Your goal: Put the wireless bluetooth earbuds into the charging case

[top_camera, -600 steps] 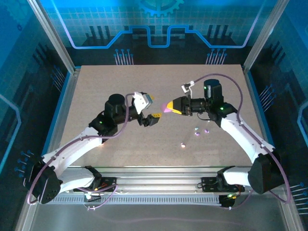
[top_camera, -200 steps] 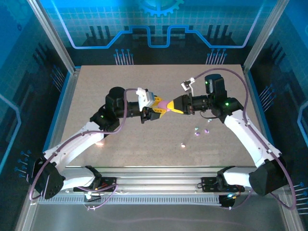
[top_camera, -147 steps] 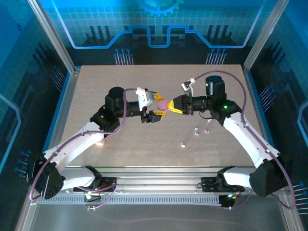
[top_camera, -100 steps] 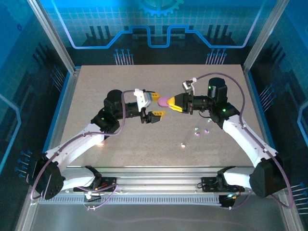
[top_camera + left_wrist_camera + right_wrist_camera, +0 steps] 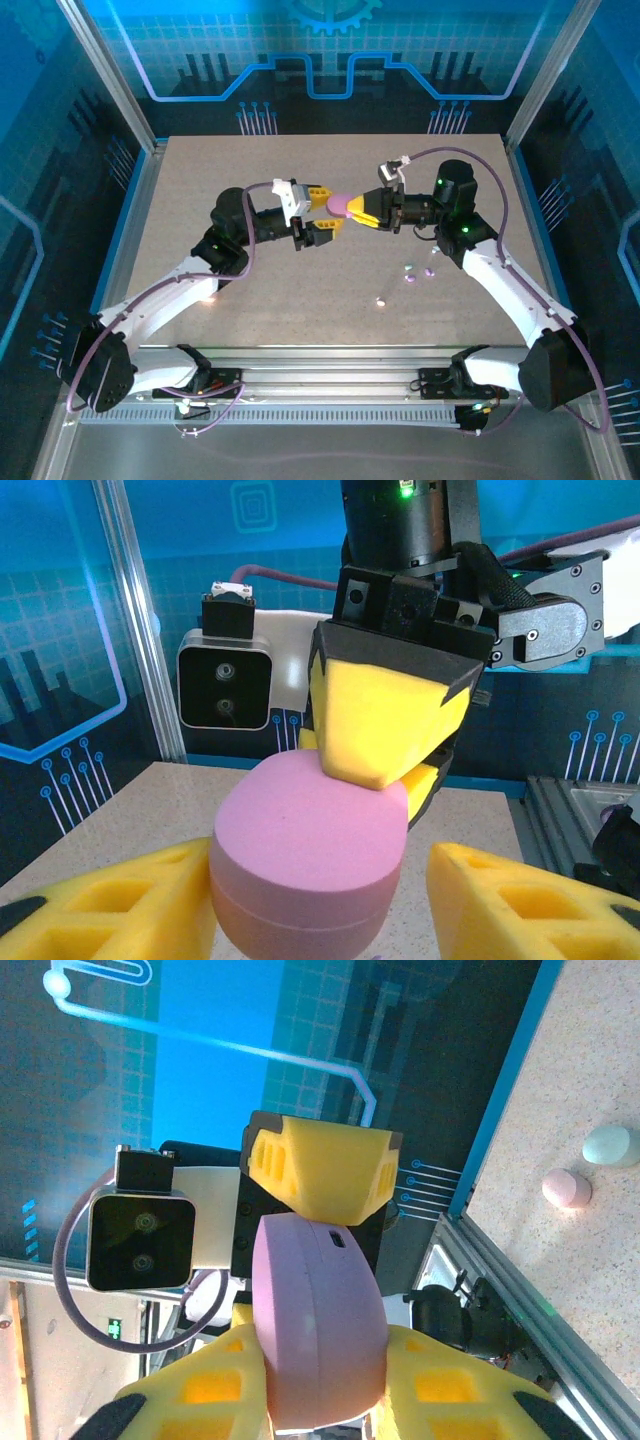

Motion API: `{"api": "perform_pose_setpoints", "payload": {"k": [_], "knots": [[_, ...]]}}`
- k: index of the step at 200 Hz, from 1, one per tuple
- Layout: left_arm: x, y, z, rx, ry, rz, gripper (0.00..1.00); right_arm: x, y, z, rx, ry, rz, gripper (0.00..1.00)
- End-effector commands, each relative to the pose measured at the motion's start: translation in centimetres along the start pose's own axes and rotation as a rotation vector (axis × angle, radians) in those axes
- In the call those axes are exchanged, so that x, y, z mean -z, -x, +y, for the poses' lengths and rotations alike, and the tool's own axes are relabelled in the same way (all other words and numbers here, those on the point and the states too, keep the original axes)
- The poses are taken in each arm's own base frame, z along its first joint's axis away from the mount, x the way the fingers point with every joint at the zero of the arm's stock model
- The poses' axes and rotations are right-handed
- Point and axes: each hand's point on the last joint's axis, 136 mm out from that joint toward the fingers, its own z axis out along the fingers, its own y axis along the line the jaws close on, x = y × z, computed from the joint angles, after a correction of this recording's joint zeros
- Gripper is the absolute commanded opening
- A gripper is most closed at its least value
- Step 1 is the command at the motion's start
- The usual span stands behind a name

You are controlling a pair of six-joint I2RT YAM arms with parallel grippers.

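Pink charging case [image 5: 342,207] clamped in right pincer [image 5: 357,209], arms aloft tip-to-tip; left pincer [image 5: 324,211] spread wide around it.

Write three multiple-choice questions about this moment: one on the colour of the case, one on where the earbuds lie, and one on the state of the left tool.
1. What colour is the case?
A. Pink
B. Green
C. Black

2. Where do the earbuds lie?
A. In the case
B. On the table, near the right arm
C. On top of the case

3. How is the left tool?
A. Shut on the case
B. Shut on nothing
C. Open, with a finger on each side of the case

Answers:
1 A: the case, gripped in the air by the right tool, looks pink in every view.
2 B: the tiny nubs rest on the bare table beside the right arm.
3 C: the left wrist view shows its yellow fingers wide apart with the case between them.
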Motion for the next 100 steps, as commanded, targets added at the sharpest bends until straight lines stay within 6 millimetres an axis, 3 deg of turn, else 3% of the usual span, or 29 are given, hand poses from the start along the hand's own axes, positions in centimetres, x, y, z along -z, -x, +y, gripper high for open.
{"api": "perform_pose_setpoints", "payload": {"k": [1, 62, 100], "knots": [[-0.2, 0.7, -0.1, -0.013, -0.028, -0.027, 0.52, -0.2, -0.5, 1.5, 0.044, 0.03, 0.017, 0.12], [-0.3, 1.1, -0.3, 0.008, -0.041, -0.031, 0.36, -0.2, -0.7, 0.8, 0.047, -0.012, 0.016, 0.19], [0.0, 0.8, -0.9, 0.061, -0.061, -0.006, 0.32, 1.5, -0.8, 0.1, 0.188, -0.198, -0.041, 0.51]]}}
